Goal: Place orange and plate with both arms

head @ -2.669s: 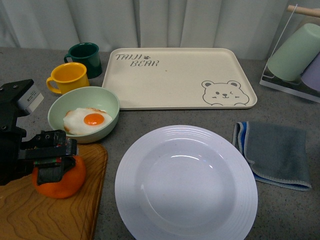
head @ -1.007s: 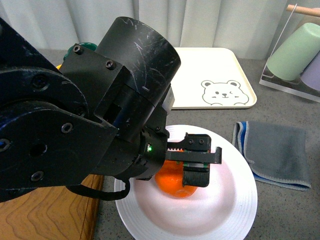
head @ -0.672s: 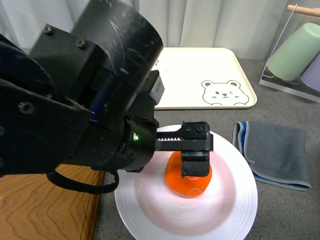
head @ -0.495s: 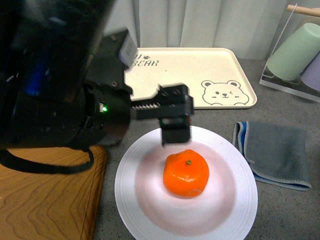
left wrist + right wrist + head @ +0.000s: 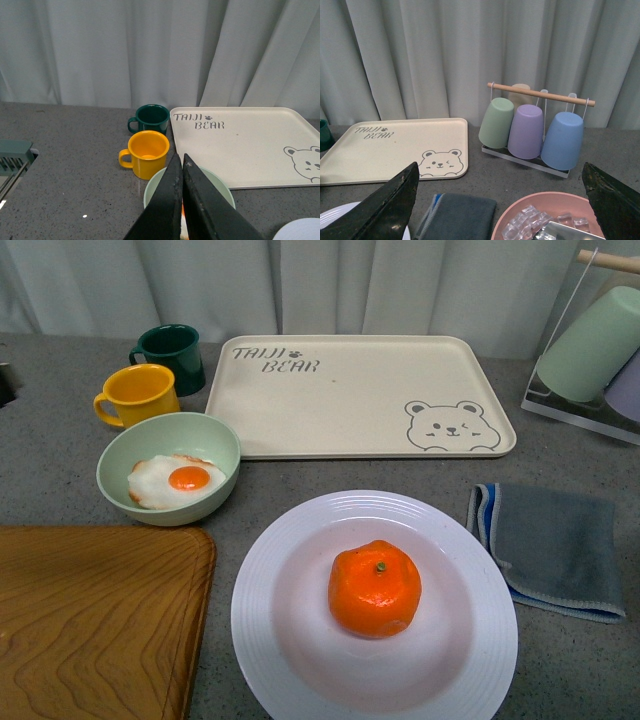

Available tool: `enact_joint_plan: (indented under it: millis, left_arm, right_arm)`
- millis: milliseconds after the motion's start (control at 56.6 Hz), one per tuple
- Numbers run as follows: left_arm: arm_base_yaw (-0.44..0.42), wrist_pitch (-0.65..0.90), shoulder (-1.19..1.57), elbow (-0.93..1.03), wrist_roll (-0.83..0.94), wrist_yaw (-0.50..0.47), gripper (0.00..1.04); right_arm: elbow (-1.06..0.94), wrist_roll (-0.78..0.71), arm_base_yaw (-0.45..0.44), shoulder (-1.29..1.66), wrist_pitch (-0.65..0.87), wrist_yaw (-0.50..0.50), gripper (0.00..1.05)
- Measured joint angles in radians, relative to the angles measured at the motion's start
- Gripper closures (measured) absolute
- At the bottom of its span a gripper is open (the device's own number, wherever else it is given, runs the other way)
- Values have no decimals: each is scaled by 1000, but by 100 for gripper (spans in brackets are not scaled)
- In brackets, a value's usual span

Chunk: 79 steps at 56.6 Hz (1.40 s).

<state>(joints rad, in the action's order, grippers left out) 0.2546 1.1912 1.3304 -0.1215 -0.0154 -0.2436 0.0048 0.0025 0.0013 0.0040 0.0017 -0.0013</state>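
Observation:
The orange (image 5: 375, 587) sits upright, stem dot up, in the middle of the white ridged plate (image 5: 300, 540) at the front centre of the counter. Only a dark tip of my left arm shows at the left edge of the front view. My left gripper (image 5: 181, 161) is shut and empty, held level and pointing toward the pale green bowl (image 5: 152, 187), away from the orange. A sliver of the plate shows in the left wrist view (image 5: 302, 231) and in the right wrist view (image 5: 335, 212). My right gripper (image 5: 500, 175) is open wide and empty, above the counter to the right of the plate.
A wooden board (image 5: 90, 620) lies front left. The green bowl with a fried egg (image 5: 168, 480), a yellow mug (image 5: 137, 395) and a dark green mug (image 5: 170, 355) stand at left. The beige bear tray (image 5: 355, 390) is behind. A grey cloth (image 5: 550, 545), a cup rack (image 5: 537, 130) and a pink ice bowl (image 5: 547, 220) are at right.
My left gripper carried the orange from the wooden board onto the plate, let it go, then pulled back left almost out of the front view and shut.

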Motion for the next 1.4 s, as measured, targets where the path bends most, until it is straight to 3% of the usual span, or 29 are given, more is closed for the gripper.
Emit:
enact_joint_plan:
  millis: [88,477,619,1396]
  left_arm:
    - [-50,-174,-191,24,5,47,101]
    - [-151,-430,-534,98,7,143,101]
    - [-244,-533,-655,103,7,234,101]
    - [-252,-930,-1074,103,8,243,101]
  right_arm:
    - [0,0,0,0,0,0,9]
    - [0,0,0,0,0,0,9]
    - [0,0,0,0,0,0,9]
    - [0,0,0,0,0,0,9]
